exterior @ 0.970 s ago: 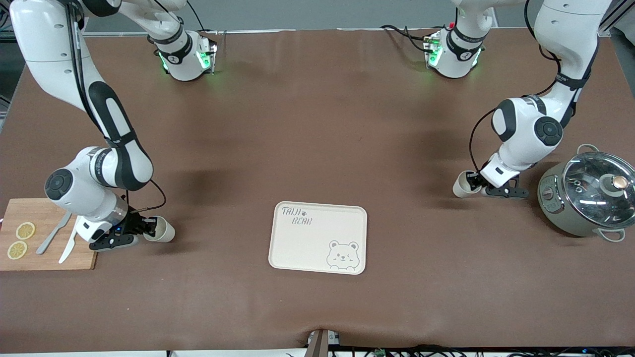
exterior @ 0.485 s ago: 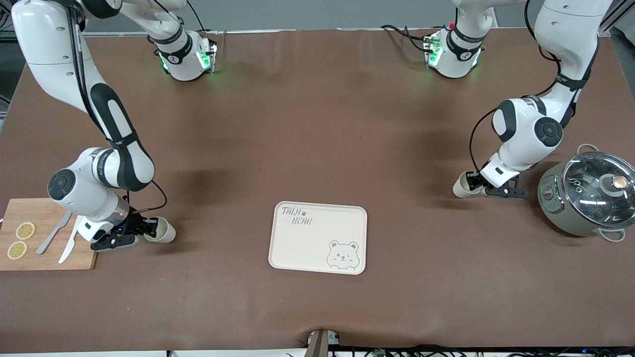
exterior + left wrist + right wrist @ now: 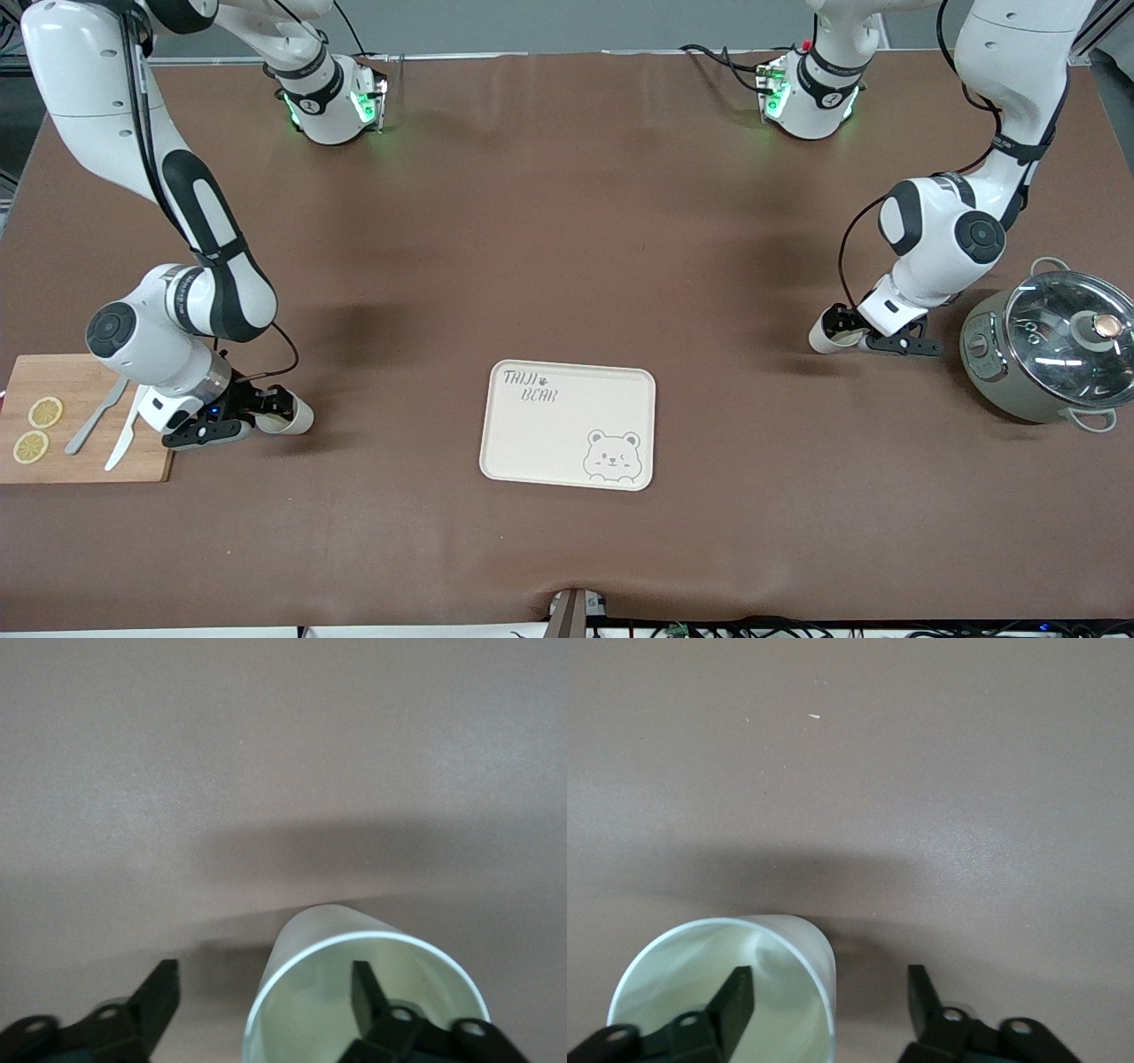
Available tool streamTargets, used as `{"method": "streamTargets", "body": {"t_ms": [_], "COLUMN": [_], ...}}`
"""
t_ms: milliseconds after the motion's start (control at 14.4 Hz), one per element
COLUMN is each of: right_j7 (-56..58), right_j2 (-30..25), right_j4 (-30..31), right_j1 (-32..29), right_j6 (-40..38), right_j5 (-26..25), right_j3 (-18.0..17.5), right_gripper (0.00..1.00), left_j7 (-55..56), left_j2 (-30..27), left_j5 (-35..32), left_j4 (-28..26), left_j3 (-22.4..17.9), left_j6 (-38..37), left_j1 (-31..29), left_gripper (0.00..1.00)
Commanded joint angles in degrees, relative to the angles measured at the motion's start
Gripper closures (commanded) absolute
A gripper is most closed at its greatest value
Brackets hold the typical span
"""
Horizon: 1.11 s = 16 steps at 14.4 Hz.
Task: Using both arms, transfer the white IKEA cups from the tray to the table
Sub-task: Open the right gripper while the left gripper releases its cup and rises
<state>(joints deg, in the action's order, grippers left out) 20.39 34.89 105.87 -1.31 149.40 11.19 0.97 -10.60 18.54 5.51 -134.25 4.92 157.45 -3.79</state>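
Between each gripper's spread fingers, one inside the rim, stood an empty cup — left gripper, right gripper — both barely moved since.

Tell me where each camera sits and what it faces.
Front view: high across the table, facing both arms; tray central, left gripper and right gripper at cups.
Left wrist view: on the left wrist, facing a cup; one finger inside its rim.
Right wrist view: on the right wrist, facing the other cup, one finger inside.
Shared: both cups also show in front.
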Motion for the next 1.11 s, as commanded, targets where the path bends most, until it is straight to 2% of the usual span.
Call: {"method": "streamTargets", "body": {"t_ms": [0, 346, 623, 831, 1039], "right_j7": [2.4, 2.4, 1.7, 1.6, 1.6], "right_j2": [-0.5, -1.7, -3.4, -3.5, -3.5], "right_j4": [0.0, -1.4, -9.0, -16.5, -21.8], "right_j1": [-0.5, -0.4, -0.5, -0.8, -0.7], "right_j6": [-0.1, -1.6, -15.5, -25.9, -33.5], "right_j5": [1.4, 1.4, 1.1, 0.6, 0.5], "right_j3": [-0.2, 0.0, 0.5, 1.4, 2.3], "right_gripper": [0.00, 0.00, 0.00, 0.00, 0.00], "left_j7": [-0.5, -0.4, 0.2, 0.4, 0.4], "left_j2": [-1.9, -7.9, -11.1, -12.8, -12.2], "left_j5": [0.6, 0.6, 0.5, 0.4, -0.3], "left_j4": [0.0, 1.2, 4.4, 11.7, 21.9], "left_j3": [0.3, 0.2, 0.0, -0.2, -0.2], "left_j6": [-0.3, -9.8, -18.4, -28.9, -37.4], "left_j1": [-0.3, -0.3, -0.4, -0.4, -0.4], "left_gripper": [0.00, 0.00, 0.00, 0.00, 0.00]}}
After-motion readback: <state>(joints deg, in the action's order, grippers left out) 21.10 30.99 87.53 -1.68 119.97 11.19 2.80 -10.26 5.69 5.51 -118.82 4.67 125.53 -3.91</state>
